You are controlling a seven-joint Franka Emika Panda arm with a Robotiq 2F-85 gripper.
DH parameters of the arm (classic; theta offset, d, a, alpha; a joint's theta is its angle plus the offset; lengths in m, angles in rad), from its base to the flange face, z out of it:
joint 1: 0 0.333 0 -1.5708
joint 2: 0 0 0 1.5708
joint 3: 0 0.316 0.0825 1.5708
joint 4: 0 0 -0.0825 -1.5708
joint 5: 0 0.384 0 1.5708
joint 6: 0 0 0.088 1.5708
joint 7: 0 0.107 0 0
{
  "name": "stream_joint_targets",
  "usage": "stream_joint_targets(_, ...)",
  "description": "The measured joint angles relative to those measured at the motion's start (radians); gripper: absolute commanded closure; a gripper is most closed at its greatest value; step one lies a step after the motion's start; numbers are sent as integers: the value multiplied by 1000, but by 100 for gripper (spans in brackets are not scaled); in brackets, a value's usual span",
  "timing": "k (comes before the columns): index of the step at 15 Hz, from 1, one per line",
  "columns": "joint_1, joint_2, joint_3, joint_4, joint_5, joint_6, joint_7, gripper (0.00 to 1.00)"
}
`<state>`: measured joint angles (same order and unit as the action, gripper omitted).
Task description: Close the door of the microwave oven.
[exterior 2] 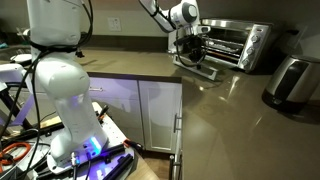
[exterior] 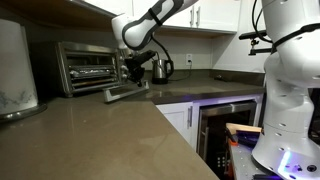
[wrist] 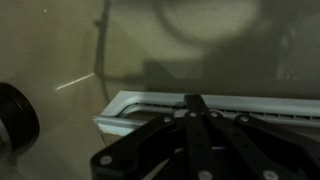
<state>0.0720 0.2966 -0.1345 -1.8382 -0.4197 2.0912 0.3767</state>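
Brown kitchen countertop (exterior: 120,130) is filling both exterior views. Your gripper (exterior: 134,78), jaws pressed together and gripping nothing, is hanging over the free edge of the door (exterior: 118,95), which is lying folded down flat, its long axis crossing the fingertips. Beyond the hinge, the microwave oven (exterior: 88,65) is standing open, so lifting probably needs contact from beneath.

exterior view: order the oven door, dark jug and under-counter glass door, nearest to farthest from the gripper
1. door, flat just under the gripper
2. dark jug, beside it on the counter
3. under-counter glass door, low, nearer the camera
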Motion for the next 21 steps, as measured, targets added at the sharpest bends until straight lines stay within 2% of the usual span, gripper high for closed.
stream_joint_targets(14,0,-24,12,83,-24,-86,0,100)
stream_joint_targets(21,1,-31,18,98,-48,-92,0,100)
